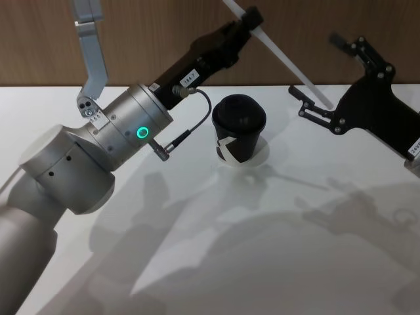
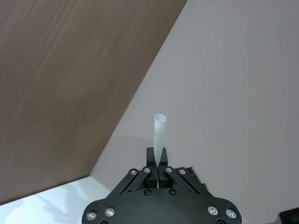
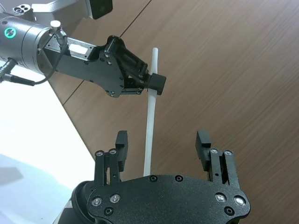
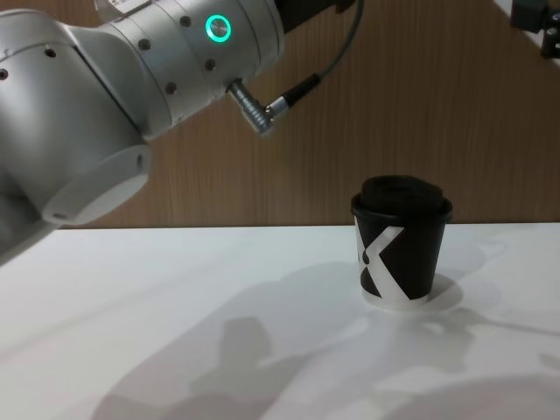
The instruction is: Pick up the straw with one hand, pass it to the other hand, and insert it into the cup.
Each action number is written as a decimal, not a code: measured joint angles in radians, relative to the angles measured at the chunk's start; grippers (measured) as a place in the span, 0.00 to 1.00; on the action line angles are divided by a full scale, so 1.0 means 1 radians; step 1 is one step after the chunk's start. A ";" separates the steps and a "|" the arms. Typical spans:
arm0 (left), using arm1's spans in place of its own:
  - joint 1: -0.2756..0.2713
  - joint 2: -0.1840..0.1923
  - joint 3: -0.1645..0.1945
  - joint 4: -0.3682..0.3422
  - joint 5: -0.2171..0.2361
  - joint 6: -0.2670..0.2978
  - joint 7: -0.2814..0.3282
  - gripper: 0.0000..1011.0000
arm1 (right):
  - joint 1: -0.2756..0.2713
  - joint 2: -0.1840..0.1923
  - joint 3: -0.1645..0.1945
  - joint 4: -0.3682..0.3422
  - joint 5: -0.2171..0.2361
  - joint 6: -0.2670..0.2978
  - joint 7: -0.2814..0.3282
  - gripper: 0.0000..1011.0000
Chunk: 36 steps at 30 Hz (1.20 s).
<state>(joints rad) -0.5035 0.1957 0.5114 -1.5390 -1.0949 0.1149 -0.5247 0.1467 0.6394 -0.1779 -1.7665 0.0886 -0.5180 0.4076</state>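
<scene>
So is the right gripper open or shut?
Open: the right gripper has its fingers wide apart, the straw between them, held by the left gripper.

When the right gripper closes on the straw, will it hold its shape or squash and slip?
Likely squashes: in the left wrist view the straw tapers flat where the left gripper pinches it. Probably stiff lengthwise and light: it runs straight though held near one end. The open right gripper should need only a gentle squeeze.
</scene>
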 joint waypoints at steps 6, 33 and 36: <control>-0.015 0.031 0.016 -0.015 0.058 -0.007 0.040 0.01 | 0.000 0.000 0.000 0.000 0.000 0.000 0.000 0.99; -0.154 0.164 0.087 -0.111 0.288 0.132 0.164 0.01 | 0.000 0.000 0.000 0.000 0.000 0.000 0.000 0.99; -0.168 0.170 0.097 -0.115 0.308 0.155 0.171 0.01 | 0.000 0.000 0.000 0.000 0.000 0.000 0.000 0.99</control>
<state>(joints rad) -0.6720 0.3655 0.6085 -1.6536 -0.7870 0.2695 -0.3532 0.1467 0.6394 -0.1779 -1.7665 0.0886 -0.5180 0.4076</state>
